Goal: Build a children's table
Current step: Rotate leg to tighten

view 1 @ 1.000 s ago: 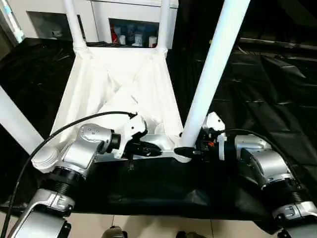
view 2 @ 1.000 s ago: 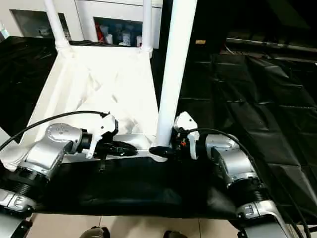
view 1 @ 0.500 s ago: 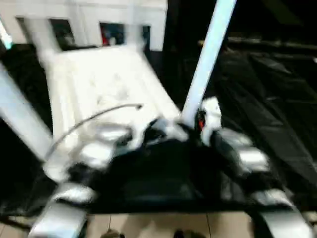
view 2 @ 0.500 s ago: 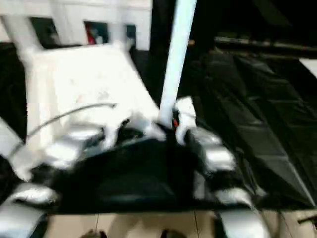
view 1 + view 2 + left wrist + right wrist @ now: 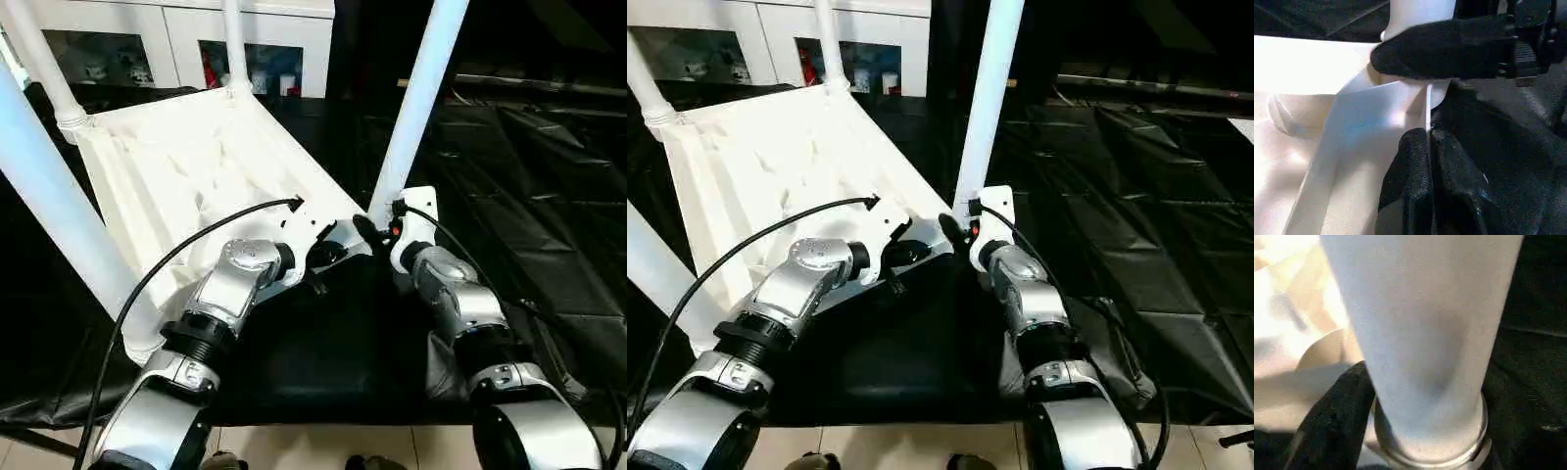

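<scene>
The children's table lies upside down on black cloth, the white ribbed tabletop (image 5: 196, 166) askew to me. One leg (image 5: 421, 98) stands in the near right corner socket and another (image 5: 59, 196) rises at the near left. Two more legs (image 5: 232, 39) stand at the far corners. My left gripper (image 5: 328, 257) is shut on the tabletop's thin near rim (image 5: 1427, 112), close to the right corner. My right gripper (image 5: 380, 227) is pressed against the foot of the near right leg (image 5: 1425, 333), just above its socket ring (image 5: 1435, 453).
A white glass-door cabinet (image 5: 265, 29) stands behind the table. Creased black cloth (image 5: 509, 176) covers the surface to the right. Pale floor tiles (image 5: 294, 446) show past the cloth's near edge. A black cable (image 5: 196, 245) loops over my left forearm.
The view swung through a blur. The tabletop has turned and now sits askew to the cabinet, its near right corner farther from me. Both grippers stayed at that corner.
</scene>
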Available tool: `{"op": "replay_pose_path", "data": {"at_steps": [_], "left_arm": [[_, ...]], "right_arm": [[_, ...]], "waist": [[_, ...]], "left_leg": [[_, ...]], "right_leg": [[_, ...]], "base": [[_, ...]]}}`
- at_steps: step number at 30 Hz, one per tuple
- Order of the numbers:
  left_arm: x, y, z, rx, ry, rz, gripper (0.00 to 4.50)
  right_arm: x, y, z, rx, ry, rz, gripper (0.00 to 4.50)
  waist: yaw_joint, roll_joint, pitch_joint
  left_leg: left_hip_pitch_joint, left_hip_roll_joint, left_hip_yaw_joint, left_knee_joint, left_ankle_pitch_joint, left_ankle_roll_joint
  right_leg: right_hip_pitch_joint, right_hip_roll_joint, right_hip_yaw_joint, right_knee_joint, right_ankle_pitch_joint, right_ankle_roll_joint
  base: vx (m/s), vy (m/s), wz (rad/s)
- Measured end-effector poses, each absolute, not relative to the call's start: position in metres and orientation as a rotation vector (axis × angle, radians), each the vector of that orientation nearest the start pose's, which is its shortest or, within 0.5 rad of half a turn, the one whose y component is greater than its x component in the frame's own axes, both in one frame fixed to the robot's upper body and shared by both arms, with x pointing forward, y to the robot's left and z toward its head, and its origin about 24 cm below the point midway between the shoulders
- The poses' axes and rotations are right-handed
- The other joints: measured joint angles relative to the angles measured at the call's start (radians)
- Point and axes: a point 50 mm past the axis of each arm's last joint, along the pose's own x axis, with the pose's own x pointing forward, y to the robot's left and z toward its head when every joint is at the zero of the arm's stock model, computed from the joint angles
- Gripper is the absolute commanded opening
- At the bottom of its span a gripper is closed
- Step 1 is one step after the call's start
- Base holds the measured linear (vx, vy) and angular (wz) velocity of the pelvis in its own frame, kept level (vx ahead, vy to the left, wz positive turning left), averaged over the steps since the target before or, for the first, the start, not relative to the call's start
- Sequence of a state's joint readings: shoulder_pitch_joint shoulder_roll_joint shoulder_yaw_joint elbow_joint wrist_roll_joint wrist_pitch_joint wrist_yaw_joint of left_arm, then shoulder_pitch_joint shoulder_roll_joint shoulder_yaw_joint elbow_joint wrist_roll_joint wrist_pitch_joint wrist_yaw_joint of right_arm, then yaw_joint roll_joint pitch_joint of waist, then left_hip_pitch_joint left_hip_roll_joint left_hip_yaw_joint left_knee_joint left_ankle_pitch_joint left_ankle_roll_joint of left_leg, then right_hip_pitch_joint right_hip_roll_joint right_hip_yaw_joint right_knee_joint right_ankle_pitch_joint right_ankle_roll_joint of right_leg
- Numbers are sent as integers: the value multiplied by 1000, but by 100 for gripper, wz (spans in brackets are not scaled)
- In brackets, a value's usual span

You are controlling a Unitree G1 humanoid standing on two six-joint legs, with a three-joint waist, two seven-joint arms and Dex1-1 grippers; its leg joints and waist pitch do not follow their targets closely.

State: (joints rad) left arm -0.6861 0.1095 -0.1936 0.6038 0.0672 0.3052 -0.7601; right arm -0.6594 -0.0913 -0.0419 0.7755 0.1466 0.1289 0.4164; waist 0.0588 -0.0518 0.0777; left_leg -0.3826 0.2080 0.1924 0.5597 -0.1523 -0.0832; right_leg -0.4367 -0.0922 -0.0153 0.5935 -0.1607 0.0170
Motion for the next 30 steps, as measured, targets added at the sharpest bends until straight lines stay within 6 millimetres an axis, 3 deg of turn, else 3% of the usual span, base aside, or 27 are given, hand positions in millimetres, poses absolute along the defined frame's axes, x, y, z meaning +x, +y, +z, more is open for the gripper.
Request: {"op": "replay_pose_path", "data": {"at_steps": [9,14,17,22,30], "left_arm": [[334,99,68,287,365,-1130,0],[319,114,70,287,398,-1306,0],[312,121,69,283,429,-1376,0],[309,125,69,286,441,-1410,0],[308,127,69,286,443,-1413,0]], "right_arm": [[338,-145,56,-43,268,835,379],[319,-151,60,-98,286,1066,379],[313,-154,62,-100,313,1144,379],[307,-152,62,-100,343,1206,379],[305,-151,61,-97,363,1231,315]], "waist": [[8,0,1],[30,-1,1],[32,-2,2],[33,-2,2],[32,-2,2]], "left_leg": [[-1,1,0,-2,0,0],[-2,1,0,-2,0,1],[-2,1,0,0,-1,1],[-2,1,0,2,-1,1],[-2,1,0,2,-1,1]], "right_leg": [[-1,0,-2,0,1,-2],[-2,0,-2,0,1,-2],[-1,0,-1,0,1,-3],[-1,0,-1,1,1,-3],[-1,0,-1,2,1,-3]], "base": [[0,0,0],[0,0,0],[0,0,0],[0,0,0],[0,0,0]]}}
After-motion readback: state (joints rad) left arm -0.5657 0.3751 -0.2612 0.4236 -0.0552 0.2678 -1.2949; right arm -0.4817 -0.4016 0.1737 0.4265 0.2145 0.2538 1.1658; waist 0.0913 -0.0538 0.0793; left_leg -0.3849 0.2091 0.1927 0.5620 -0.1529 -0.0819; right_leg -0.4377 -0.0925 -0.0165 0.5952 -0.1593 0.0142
